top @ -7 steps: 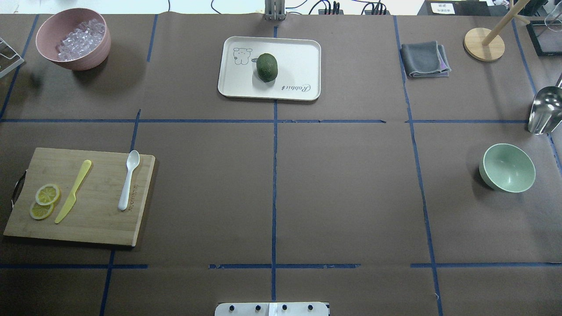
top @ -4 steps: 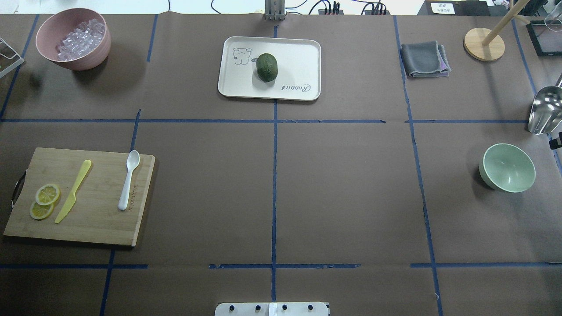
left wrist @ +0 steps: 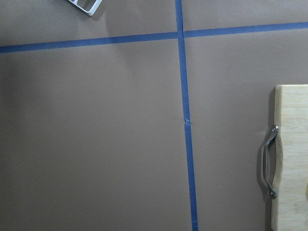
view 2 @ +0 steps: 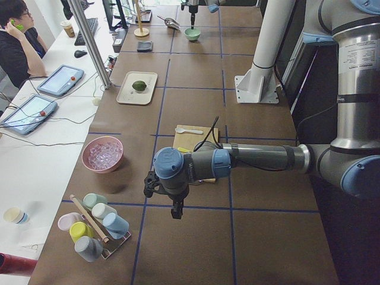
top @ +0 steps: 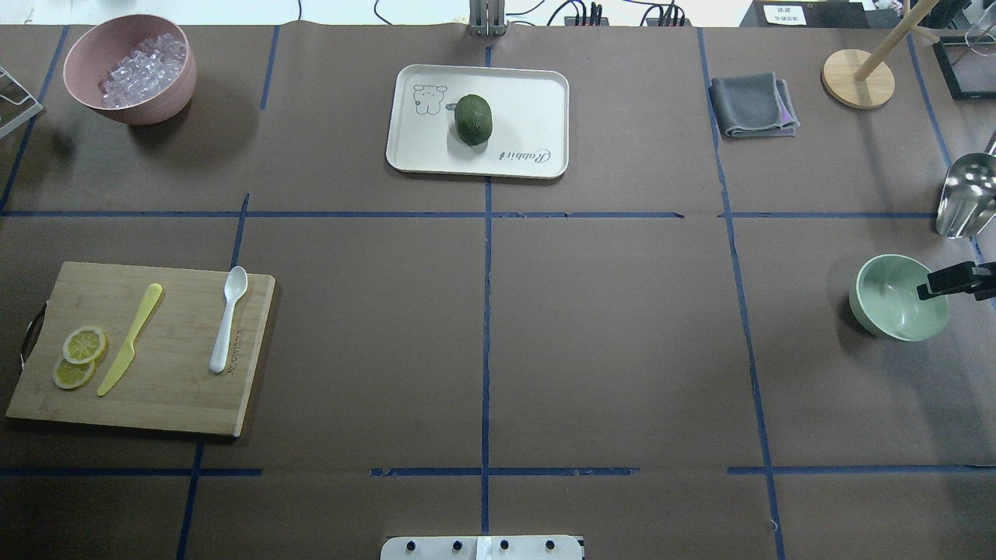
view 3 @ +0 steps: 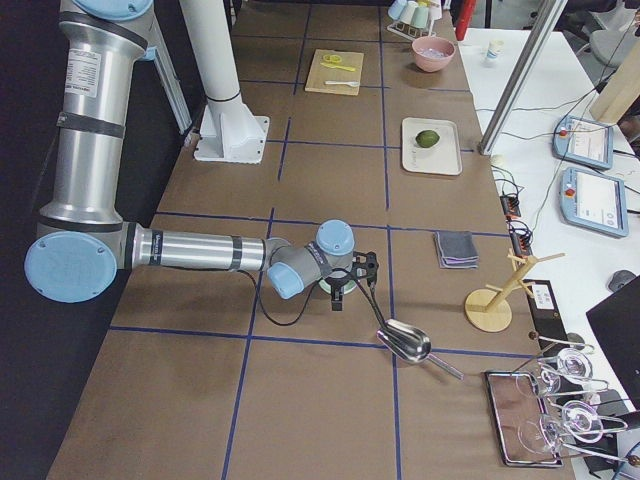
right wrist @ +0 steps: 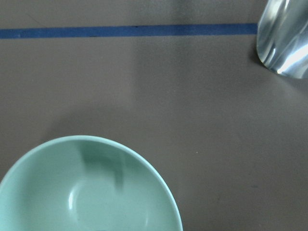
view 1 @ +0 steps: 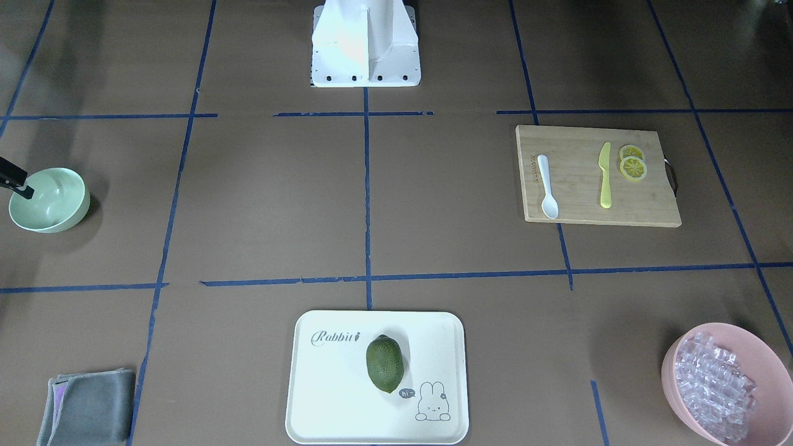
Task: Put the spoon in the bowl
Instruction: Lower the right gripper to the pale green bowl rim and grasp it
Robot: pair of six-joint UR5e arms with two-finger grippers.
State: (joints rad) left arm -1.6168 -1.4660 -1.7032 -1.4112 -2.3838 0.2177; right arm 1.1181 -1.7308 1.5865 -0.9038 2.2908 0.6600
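The white spoon [top: 228, 319] lies on the wooden cutting board [top: 167, 389] at the left, scoop pointing away from me; it also shows in the front view [view 1: 546, 186]. The mint-green bowl [top: 895, 299] stands empty at the far right, and fills the lower left of the right wrist view [right wrist: 91, 187]. My right gripper [top: 930, 288] reaches in from the right edge over the bowl's right rim; it is open. My left gripper [view 2: 177, 212] hangs over bare table beyond the board's handle [left wrist: 272, 161]; it is open.
On the board lie a yellow knife [top: 131, 338] and lemon slices [top: 78, 358]. A pink bowl of ice [top: 128, 70] stands back left, a tray [top: 529, 101] with a green fruit back centre, a grey cloth [top: 753, 105] back right. A metal scoop [top: 965, 194] lies just behind the mint-green bowl.
My right gripper has come in from the right edge of the overhead view and now hangs over the bowl's right rim. Spoon and bowl have not moved.
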